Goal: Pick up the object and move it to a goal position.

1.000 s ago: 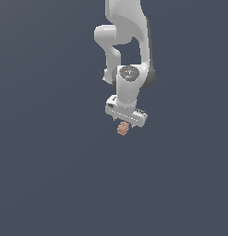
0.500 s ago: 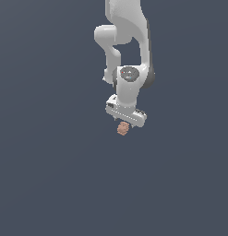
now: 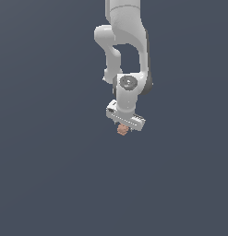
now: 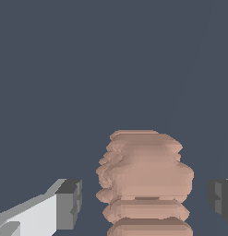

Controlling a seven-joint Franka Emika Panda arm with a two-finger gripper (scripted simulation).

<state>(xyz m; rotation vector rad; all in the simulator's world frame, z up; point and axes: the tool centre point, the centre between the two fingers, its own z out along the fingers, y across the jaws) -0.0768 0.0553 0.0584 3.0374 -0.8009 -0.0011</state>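
Salmon-pink and lumpy, the object [image 3: 122, 130] shows in the exterior view as a tiny chunk just under the white gripper [image 3: 124, 126], touching its lower edge. It is far smaller than the gripper body and sits near the middle of the scene, a little to the exterior view's right of centre. I see the arm [image 3: 124, 41] come down from the top edge, bend through its joints and end in the wrist with the gripper bar tilted, its end on the exterior view's right lower. From here I cannot tell whether the fingers touch the chunk. All around it I see only a flat dark blue-grey ground [image 3: 51, 175], wide open room to the left, to the right and on the near side, with no edge or border showing anywhere in the view.

Turning to the wrist view, I see the object [image 4: 144, 177] large and close. Its surface is a stack of rounded, bumpy ridges, pink shading to tan, wider in the middle and narrower at the top. It lies between the two fingertips [image 4: 69, 203], whose dark grey pads stand on either side of it. A clear strip of background shows between each pad and the chunk, so I read the jaws as apart and not clamped on it. Behind the chunk the same plain dark ground [image 4: 64, 69] fills the view.
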